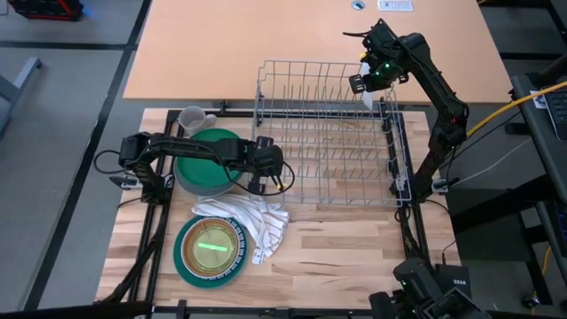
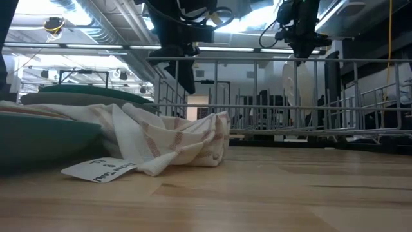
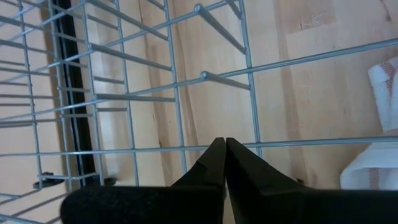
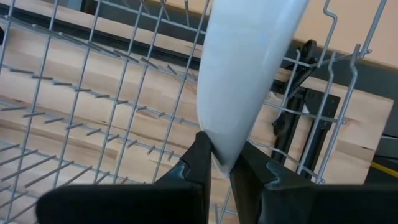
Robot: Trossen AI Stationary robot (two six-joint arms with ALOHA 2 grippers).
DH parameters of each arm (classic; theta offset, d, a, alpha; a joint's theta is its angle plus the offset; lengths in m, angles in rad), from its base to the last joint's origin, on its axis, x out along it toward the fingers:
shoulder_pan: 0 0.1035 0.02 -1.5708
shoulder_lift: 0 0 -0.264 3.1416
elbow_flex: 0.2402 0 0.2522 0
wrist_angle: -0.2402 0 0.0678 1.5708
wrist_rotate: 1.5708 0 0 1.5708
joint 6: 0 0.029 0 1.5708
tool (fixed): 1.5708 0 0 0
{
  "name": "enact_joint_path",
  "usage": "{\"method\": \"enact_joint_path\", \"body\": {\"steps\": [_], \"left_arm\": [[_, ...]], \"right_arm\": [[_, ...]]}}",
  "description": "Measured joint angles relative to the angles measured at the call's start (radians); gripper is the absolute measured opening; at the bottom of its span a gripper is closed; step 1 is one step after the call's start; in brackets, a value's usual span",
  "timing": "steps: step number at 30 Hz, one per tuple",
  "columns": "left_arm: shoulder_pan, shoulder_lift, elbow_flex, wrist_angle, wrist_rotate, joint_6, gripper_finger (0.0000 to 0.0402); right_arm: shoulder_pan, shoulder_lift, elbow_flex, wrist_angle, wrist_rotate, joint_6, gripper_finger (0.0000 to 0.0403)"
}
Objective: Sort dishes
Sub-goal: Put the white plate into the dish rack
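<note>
Dark jointed arms (image 1: 434, 84), black cables

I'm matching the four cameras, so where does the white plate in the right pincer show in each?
High view: white plate, edge-on at the wire rack's far right corner, under the right pincer.
Low view: pale disc behind the rack's bars, right of centre.
Left wrist view: not in it.
Right wrist view: fills the centre.
Shared landmark: the rack.

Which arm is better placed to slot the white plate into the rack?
Right: its end effector already grips the white plate upright above the rack. The left end effector is shut, empty.
</note>
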Motion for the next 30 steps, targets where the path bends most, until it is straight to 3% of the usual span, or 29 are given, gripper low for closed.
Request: {"method": "enact_joint_path", "body": {"steps": [11, 20, 30], "left_arm": [[0.0, 0.0, 0.0, -0.023, 0.0, -0.02, 0.0003], [0.0, 0.0, 0.0, -0.032, 0.003, -0.009, 0.0003], [0.0, 0.0, 0.0, -0.03, 0.0, -0.009, 0.0003]], "right_arm": [[-0.003, 0.0, 0.0, -0.009, 0.141, 0.001, 0.0114], [-0.003, 0.0, -0.008, 0.001, 0.073, -0.006, 0.0125], [-0.001, -0.001, -0.161, 0.006, 0.055, -0.035, 0.0126]]}}
